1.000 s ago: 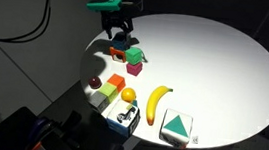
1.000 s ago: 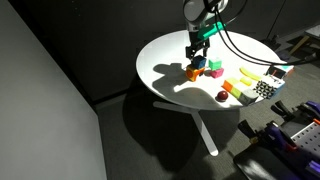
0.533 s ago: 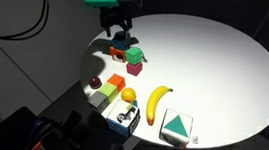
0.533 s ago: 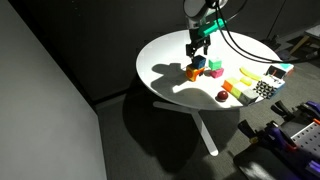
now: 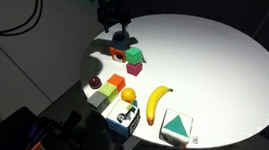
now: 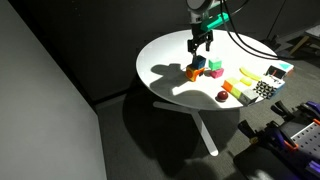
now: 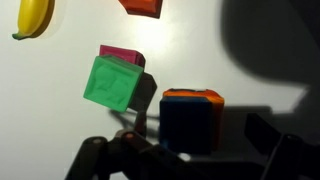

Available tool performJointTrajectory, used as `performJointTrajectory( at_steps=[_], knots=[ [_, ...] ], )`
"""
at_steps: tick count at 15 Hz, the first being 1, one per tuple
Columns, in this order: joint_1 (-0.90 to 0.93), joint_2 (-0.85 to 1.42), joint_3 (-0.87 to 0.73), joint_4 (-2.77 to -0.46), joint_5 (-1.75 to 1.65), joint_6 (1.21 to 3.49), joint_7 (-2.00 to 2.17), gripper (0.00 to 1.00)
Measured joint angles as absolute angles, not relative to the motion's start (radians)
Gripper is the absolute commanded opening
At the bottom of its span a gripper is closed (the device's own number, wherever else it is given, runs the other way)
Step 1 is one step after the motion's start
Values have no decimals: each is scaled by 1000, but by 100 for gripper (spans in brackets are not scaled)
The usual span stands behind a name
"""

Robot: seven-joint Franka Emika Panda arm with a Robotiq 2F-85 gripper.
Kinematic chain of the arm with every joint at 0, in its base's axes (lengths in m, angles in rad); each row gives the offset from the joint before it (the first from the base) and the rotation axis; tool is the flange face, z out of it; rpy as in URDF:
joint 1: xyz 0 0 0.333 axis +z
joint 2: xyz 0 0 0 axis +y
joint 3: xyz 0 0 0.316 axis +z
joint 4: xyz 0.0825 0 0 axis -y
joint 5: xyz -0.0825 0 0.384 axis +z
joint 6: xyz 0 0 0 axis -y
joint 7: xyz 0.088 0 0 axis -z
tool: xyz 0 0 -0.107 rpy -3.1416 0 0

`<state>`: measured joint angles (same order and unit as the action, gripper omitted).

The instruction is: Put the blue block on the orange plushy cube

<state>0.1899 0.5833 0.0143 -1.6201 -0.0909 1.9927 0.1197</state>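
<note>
Blue block (image 7: 190,124) rests on the orange cube (image 7: 192,94), and our gripper (image 5: 119,31) hangs released above it. We fear the soft cube may tip it onto the counter (image 5: 216,64).

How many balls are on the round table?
2. The dark red ball sits near the edge of the table. The orange-yellow ball sits beside the banana. Another might be hidden, but none shows.
</note>
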Motion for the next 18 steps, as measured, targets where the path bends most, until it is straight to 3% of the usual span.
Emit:
performJointTrajectory(
  at_steps=[18],
  knots=[
    [189,301,37,-1954,-91,2008,165,100]
  ],
)
